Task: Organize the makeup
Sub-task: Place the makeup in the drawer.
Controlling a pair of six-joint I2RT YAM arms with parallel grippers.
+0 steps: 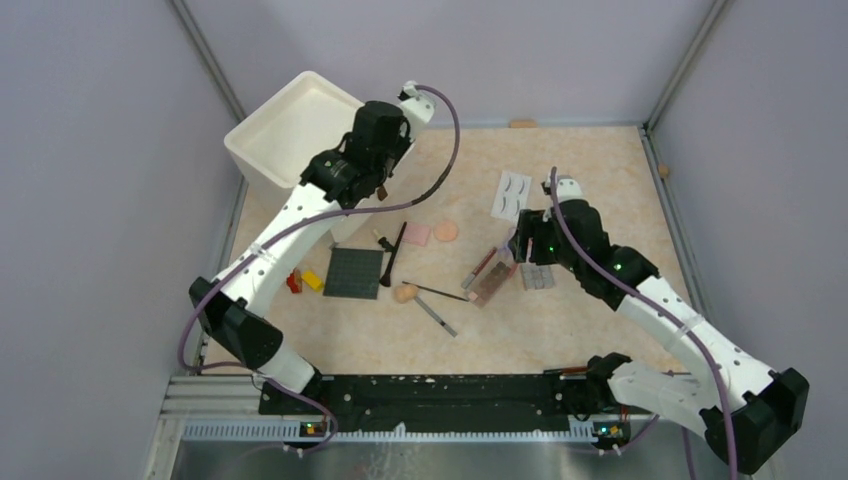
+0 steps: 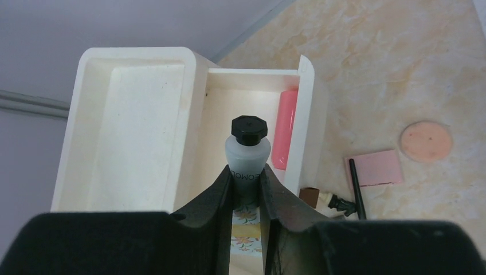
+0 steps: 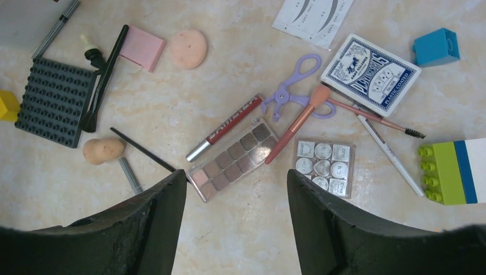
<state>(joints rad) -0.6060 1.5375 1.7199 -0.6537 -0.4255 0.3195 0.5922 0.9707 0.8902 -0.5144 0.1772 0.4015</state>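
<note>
1 pink tube (image 2: 285, 129) is stowed in the white plastic tray (image 2: 137, 54), a black-capped white tube (image 2: 248, 150) clenched above it by the left gripper (image 2: 247, 176); much makeup (image 3: 234, 157) is left outside, the right gripper (image 3: 235, 180) spread.

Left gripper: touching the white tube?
Touching. The left wrist view shows the left gripper shut on the tube, both fingers pressed against its sides with no gap.

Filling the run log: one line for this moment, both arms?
left gripper: shut on black-capped tube, over white tray narrow compartment holding pink tube | right gripper: open, above brown palette, holding nothing
</note>
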